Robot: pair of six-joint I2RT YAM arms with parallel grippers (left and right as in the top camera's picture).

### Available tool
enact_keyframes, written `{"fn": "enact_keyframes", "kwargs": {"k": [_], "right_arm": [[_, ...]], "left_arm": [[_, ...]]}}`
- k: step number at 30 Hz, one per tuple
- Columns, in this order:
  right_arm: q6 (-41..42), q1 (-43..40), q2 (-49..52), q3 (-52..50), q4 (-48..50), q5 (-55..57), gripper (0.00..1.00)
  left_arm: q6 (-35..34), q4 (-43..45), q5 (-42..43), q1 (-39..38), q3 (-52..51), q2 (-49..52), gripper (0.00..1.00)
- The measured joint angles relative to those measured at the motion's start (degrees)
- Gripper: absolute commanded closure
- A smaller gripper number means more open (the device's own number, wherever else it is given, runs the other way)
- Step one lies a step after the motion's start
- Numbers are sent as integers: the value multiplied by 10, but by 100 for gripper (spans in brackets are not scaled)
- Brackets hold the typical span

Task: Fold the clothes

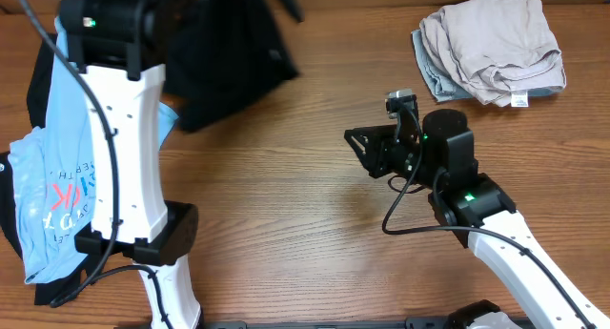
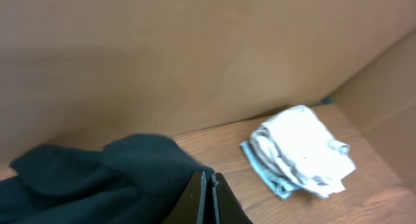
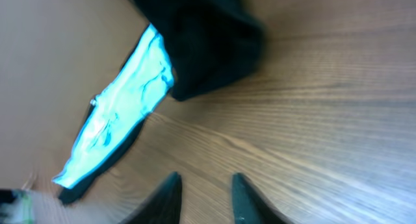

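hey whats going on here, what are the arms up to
Two robot arms are folding clothes. The left gripper is shut and seems to pinch the black shirt, hanging above the table. The right gripper is open and empty over bare wood. A blue tee lies by the left arm, and a beige and grey pile sits at the far right, looking folded.

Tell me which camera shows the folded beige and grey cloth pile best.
Overhead: the folded beige and grey cloth pile lies whole and sharp, its white tag visible. The left wrist view shows the pile blurred and washed out; the right wrist view misses it.
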Motion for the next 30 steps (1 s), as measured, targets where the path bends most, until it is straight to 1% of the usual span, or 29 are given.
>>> {"fn": "enact_keyframes", "kwargs": {"k": [2,4,6,11,16,20,28,30], "right_arm": [[-2,5,0,0,3,14,49],[-9,6,0,0,10,23,37],[-21,6,0,0,14,31,29],[-38,6,2,0,18,53,16],[-50,9,42,0,35,56,12],[-53,27,73,0,43,54,6],[-54,63,76,0,82,52,0],[-54,79,76,0,84,57,0]], "left_arm": [[-9,4,3,-15,0,0,96],[-17,9,5,-24,0,0,96],[-21,14,11,-30,0,0,96],[-36,23,37,-34,0,0,96],[-45,26,49,-34,0,-1,96],[-45,25,52,-34,0,-2,96],[-47,17,53,-34,0,-2,96],[-47,17,51,-34,0,-2,96]]}}
